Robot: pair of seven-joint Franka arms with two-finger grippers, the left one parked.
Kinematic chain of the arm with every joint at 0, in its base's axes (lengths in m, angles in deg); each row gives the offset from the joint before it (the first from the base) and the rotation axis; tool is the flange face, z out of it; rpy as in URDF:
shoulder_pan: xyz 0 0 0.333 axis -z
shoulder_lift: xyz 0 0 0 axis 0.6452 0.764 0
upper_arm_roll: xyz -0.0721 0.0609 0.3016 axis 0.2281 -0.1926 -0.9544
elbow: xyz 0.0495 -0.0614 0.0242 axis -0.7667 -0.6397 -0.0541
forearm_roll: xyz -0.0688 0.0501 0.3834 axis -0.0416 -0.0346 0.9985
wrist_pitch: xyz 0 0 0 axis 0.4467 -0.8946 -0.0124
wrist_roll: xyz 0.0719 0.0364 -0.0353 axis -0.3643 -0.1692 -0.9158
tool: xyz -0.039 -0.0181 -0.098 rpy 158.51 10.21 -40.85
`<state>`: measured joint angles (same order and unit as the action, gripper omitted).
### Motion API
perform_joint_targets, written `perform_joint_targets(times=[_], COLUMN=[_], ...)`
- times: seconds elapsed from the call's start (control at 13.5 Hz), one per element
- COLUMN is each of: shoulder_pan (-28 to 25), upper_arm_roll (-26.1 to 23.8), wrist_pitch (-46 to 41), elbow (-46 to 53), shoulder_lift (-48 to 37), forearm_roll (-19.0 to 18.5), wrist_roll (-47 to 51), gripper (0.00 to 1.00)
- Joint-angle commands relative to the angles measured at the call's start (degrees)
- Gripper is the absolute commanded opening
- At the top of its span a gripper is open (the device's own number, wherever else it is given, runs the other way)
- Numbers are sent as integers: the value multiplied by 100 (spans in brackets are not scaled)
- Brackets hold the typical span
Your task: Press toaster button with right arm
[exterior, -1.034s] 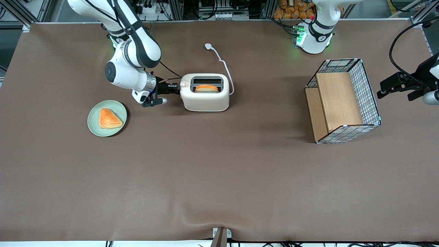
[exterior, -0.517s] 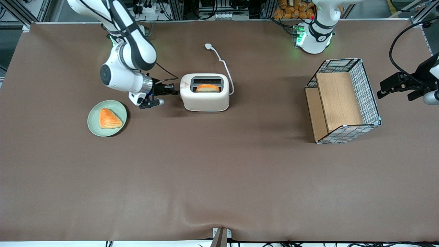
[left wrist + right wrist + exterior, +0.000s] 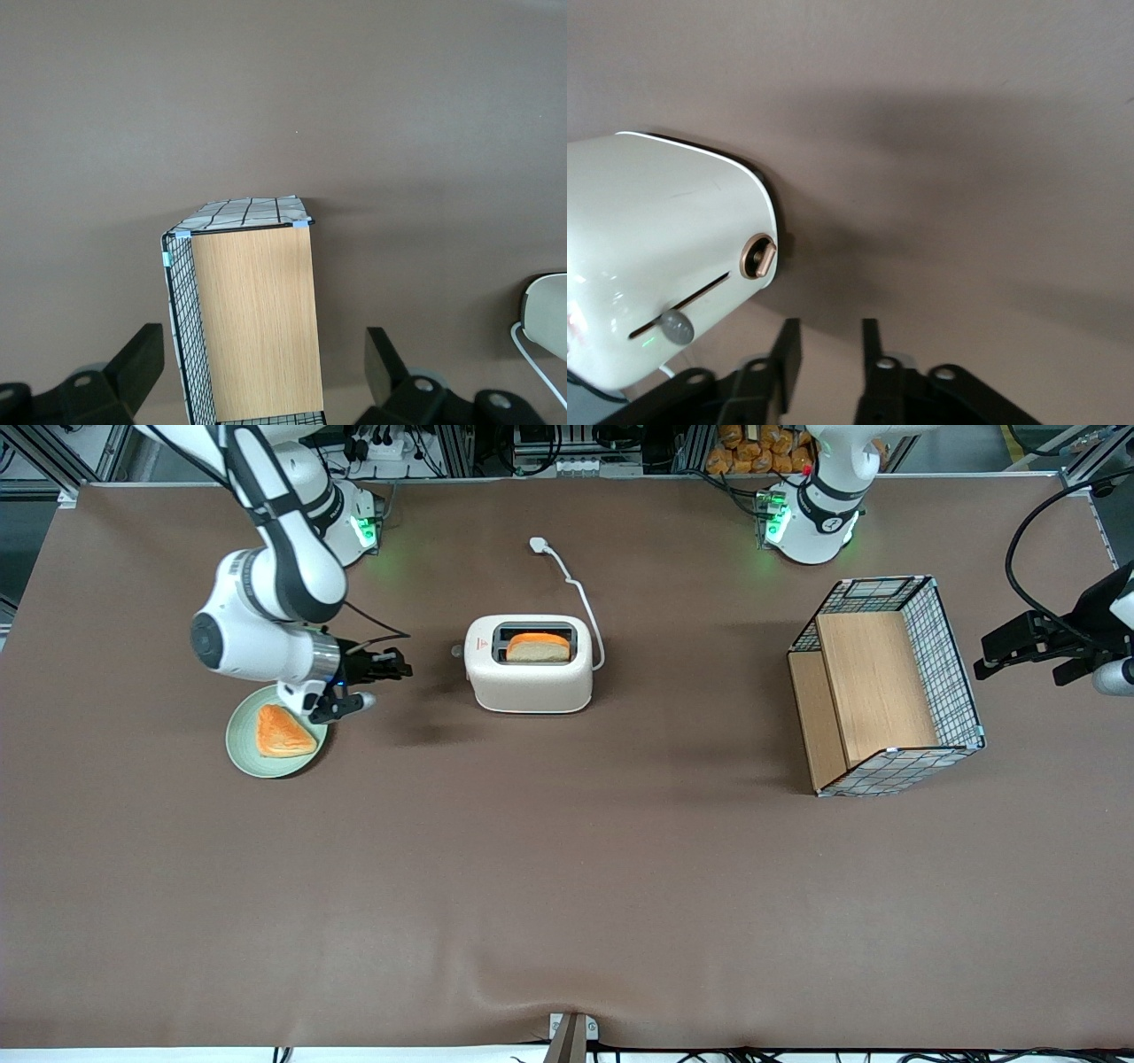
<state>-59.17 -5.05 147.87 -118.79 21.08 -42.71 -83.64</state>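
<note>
My fingers (image 3: 396, 666) are hanging in the air between the plate (image 3: 241, 746) and the toaster (image 3: 529, 664), clear of both, pointing at the toaster's narrow end. In my wrist view the two fingers (image 3: 787, 352) are standing a small gap apart, not pressed together, and gripping nothing. My arm (image 3: 266, 593) is arching over from its base, with the wrist sitting just above the plate's rim.

The toaster (image 3: 664, 257) is sitting on the brown surface (image 3: 567, 886) near the middle, with a slice of bread (image 3: 538, 647) standing up out of its top slot. Its button (image 3: 678, 326) is showing as a small grey knob in the slanted slot on the end that is facing me, and a coppery round dial (image 3: 758, 256) is sitting beside that slot. The white cord (image 3: 580, 598) is trailing from the toaster to a plug (image 3: 538, 544) lying farther from the front camera.

On the plate, a triangular orange pastry (image 3: 282, 732) is lying flat. Toward the parked arm's end, a wire basket (image 3: 889, 684) with wooden panels is lying on the surface.
</note>
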Motion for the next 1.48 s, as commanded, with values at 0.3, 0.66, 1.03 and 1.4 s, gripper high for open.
perform_joint_targets(times=[0.3,0.66,1.03,1.4], shoulder_pan=[940,1712,1908,1881], upper_arm_roll=[-21,-606,-857,-584], wrist_pitch=[-2859,-3439,-3768,-3171], elbow=[3203,5050,5397,3941], shoulder_lift=[252,401,34,-1196], forearm_roll=[-2069,-3031,-3723,-3239], wrist_roll=[1681,1603,1752,1744], gripper=[100,100,100,100])
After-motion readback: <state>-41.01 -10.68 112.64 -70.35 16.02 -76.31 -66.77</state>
